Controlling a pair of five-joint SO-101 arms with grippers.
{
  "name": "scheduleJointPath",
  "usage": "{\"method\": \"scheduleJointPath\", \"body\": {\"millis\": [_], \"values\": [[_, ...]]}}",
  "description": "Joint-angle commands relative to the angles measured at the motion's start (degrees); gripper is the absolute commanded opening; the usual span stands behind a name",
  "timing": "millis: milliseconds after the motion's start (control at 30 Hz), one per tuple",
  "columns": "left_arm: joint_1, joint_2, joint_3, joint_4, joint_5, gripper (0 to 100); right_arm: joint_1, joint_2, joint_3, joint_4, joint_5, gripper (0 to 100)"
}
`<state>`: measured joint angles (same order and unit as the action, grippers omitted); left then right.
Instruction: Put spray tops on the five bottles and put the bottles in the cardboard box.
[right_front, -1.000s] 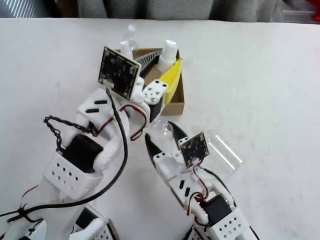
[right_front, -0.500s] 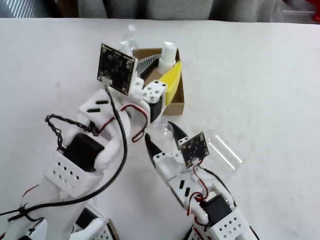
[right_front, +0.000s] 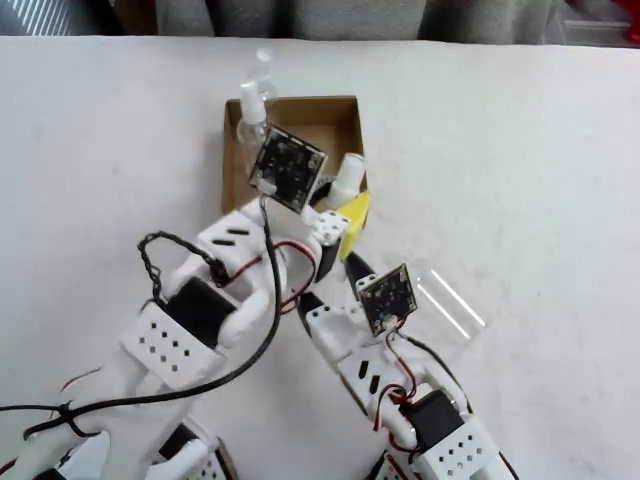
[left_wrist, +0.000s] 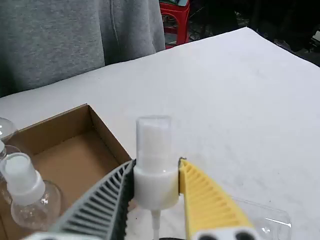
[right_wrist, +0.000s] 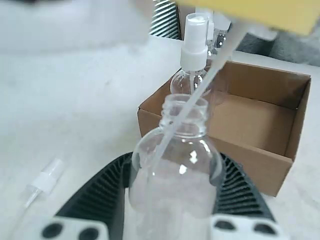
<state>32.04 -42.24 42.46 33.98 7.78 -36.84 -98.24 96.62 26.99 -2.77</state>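
While dangling the thin dip tube through what looks like the open neck, pinches the spray top by its collar in the left pincer, just beside the cardboard box. Clamps the uncapped clear bottle upright around its belly in the right pincer, over the worktop near the box's corner. Probably light, hard, slick plastic: hold low on the belly, snug but gentle. Treat the tube as bendy.
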Motion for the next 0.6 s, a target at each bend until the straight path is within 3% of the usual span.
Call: {"method": "scheduleJointPath", "body": {"millis": [0,567], "values": [[0.7,-3.9,1.6,-2.8,0.7,3,0.7,-0.7,0.5,0.3,0.3,12.2],[0.7,-20.2,17.8,-2.8,0.2,3,0.7,-0.8,0.5,0.2,0.3,12.3]]}}
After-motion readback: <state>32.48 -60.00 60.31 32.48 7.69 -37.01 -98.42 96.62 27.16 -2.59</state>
